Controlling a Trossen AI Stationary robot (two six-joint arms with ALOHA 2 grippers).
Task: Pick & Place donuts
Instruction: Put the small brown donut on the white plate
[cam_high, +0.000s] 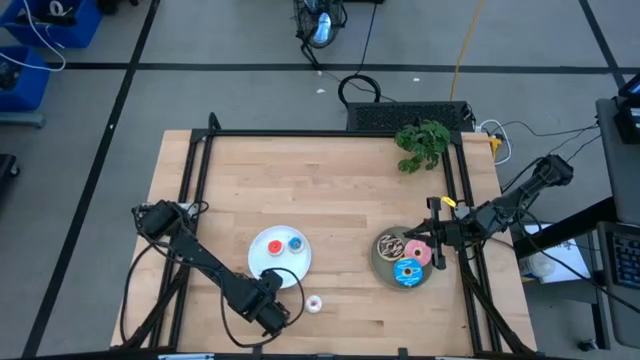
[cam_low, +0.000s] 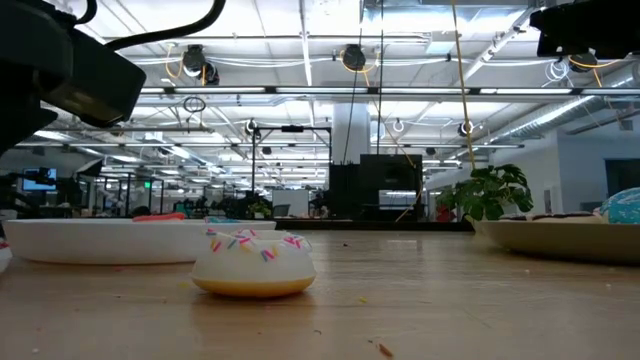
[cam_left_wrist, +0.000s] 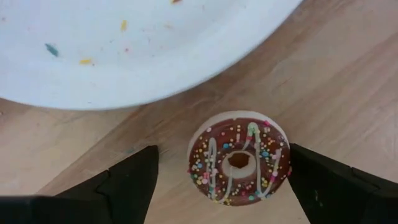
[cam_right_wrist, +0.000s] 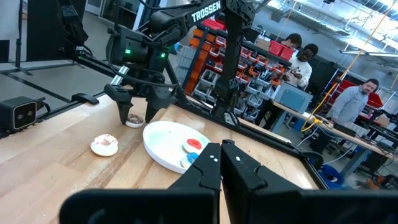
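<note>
The left gripper (cam_left_wrist: 224, 180) hangs over the brown donut (cam_left_wrist: 239, 165) on the counter (cam_left_wrist: 348, 74), just beside the white plate (cam_left_wrist: 124, 56), jaws wide around it. Next, I think: squeeze and lift. The right gripper (cam_right_wrist: 221, 163) waits by the grey plate (cam_high: 380, 265), jaws closed.

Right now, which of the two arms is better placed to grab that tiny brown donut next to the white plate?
Left. The left gripper is open with the tiny brown donut between its fingers, beside the white plate. The right gripper is shut, over by the grey plate.
</note>
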